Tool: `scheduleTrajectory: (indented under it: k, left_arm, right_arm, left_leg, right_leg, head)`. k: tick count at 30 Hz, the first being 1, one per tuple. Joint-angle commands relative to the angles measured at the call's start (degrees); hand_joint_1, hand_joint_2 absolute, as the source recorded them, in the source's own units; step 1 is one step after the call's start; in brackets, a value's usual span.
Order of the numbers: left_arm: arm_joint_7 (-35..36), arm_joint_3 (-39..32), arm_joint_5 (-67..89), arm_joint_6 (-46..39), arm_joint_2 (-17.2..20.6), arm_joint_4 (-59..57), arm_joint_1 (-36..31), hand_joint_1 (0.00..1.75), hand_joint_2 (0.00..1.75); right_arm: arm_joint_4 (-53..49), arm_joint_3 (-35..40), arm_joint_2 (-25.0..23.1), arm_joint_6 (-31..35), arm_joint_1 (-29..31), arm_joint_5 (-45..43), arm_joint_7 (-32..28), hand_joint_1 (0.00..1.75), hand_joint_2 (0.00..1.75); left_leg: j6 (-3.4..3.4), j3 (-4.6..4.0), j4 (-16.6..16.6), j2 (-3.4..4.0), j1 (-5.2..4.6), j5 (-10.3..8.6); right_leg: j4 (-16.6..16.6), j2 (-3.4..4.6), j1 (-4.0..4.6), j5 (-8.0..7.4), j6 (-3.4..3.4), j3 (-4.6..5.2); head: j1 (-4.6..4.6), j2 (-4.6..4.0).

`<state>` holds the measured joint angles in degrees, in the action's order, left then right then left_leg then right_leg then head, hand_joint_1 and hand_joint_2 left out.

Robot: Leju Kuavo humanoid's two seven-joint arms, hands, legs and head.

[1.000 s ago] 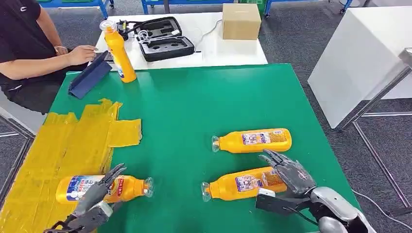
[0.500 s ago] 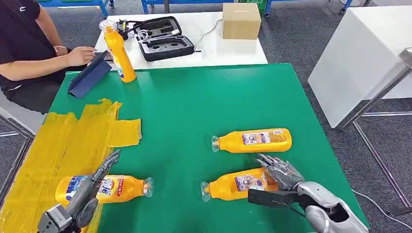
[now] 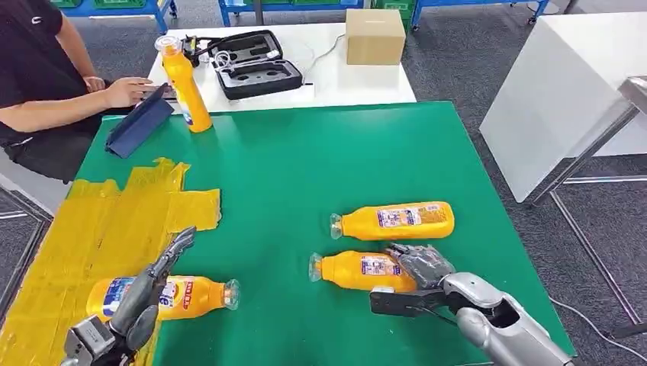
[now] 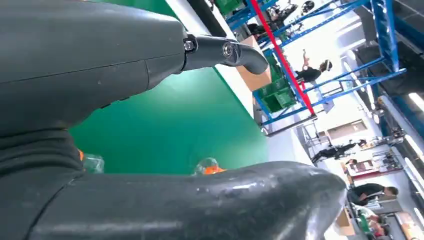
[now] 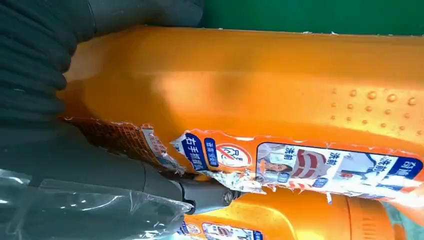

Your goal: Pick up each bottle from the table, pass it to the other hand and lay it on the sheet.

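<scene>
Two orange bottles lie on the green table (image 3: 305,160) at the front right. My right hand (image 3: 418,265) grips the nearer bottle (image 3: 355,271) at its base, fingers over it and thumb below; in the right wrist view the bottle (image 5: 250,85) lies against the thumb (image 5: 100,170). The farther bottle (image 3: 397,219) lies free just behind. A third bottle (image 3: 191,296) rests at the edge of the yellow sheet (image 3: 99,221). My left hand (image 3: 149,290) hovers over it with fingers stretched out, holding nothing. A fourth bottle (image 3: 185,88) stands upright at the far left.
A person (image 3: 46,84) sits at the far left, a hand by a blue tablet cover (image 3: 141,122). Behind the green table, a white table holds a black case (image 3: 255,61) and a cardboard box (image 3: 374,34). A white cabinet (image 3: 564,91) stands right.
My right hand has closed around the nearer bottle, which has turned and shifted left, toward the farther one. My left hand has stayed open over the bottle on the sheet and risen.
</scene>
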<state>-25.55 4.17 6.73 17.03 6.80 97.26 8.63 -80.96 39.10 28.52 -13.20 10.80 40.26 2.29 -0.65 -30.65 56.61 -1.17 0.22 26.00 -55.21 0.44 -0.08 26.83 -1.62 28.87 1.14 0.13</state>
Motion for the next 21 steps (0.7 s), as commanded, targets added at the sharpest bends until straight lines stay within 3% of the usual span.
scheduleTrajectory:
  k: [1,10,12,13,16,17,20,21]
  left_arm:
    - [0.6,1.4,-1.3,0.5,-0.2,-2.9,-2.1,0.0,0.0]
    - [3.9,0.9,-4.4,-0.1,-1.9,-2.1,-1.8,0.0,0.0]
    - [7.8,-0.4,-14.9,3.4,-3.5,-1.6,-0.6,0.0,0.0]
    - [8.6,-1.0,-20.3,5.0,-4.5,-1.3,0.4,0.0,1.75]
    - [12.0,-1.1,-31.4,6.6,-5.7,0.1,4.0,0.0,1.75]
    - [11.7,-1.1,-32.5,7.2,-5.4,0.8,5.5,0.0,1.75]
    - [11.2,-1.1,-32.7,7.5,-5.2,1.1,6.4,0.0,1.75]
    - [11.2,-1.2,-32.7,7.5,-5.2,1.0,6.2,0.0,1.75]
  right_arm:
    - [3.9,4.2,0.8,-1.0,-3.5,-1.7,0.7,1.75,1.75]
    - [1.9,1.8,-0.6,0.8,-5.3,-2.3,2.0,1.75,1.75]
    - [0.0,-2.2,-3.9,5.1,-6.5,-4.3,1.1,1.75,1.75]
    - [-1.7,-4.1,-5.7,6.1,-6.6,-5.7,0.9,1.75,1.75]
    - [-11.5,-9.0,-8.1,8.6,-5.8,-15.6,-4.2,1.75,1.75]
    - [-14.2,-10.0,-7.5,8.4,-5.8,-16.9,-4.6,1.75,1.75]
    - [-15.9,-10.9,-7.0,7.5,-6.4,-17.4,-3.7,1.75,1.75]
    - [-15.5,-11.0,-6.9,7.5,-6.7,-17.4,-3.8,1.75,1.75]
  left_leg:
    - [0.01,0.1,0.0,-0.07,0.02,-0.01]
    - [0.01,-0.04,-0.1,-0.16,0.1,-0.07]
    - [0.0,-0.05,-0.1,-0.15,0.08,-0.06]
    - [0.0,0.01,-0.1,-0.11,0.06,-0.03]
    - [0.03,-0.12,-0.1,0.17,0.04,-0.01]
    - [0.02,-0.18,0.0,0.29,0.0,0.06]
    - [0.04,-0.27,0.0,0.43,-0.03,0.09]
    - [0.02,-0.33,0.0,0.17,-0.06,0.03]
  right_leg:
    - [0.1,-0.1,0.03,0.01,0.0,-0.15]
    - [0.2,-0.26,0.1,-0.05,-0.02,-0.12]
    - [0.2,-0.24,0.08,-0.05,-0.02,-0.11]
    - [0.2,-0.17,0.06,-0.03,-0.01,-0.13]
    - [0.1,0.08,0.05,-0.07,0.0,0.04]
    - [0.0,0.22,0.01,-0.03,0.0,-0.41]
    - [-0.1,0.35,-0.01,-0.03,-0.01,-0.3]
    - [-0.1,0.17,-0.04,-0.02,-0.02,-0.29]
  head:
    - [-0.02,0.0]
    - [-0.02,0.0]
    - [0.0,0.0]
    - [-0.02,0.0]
    - [-0.02,0.0]
    - [-0.02,0.0]
    - [0.02,0.0]
    - [0.0,0.0]
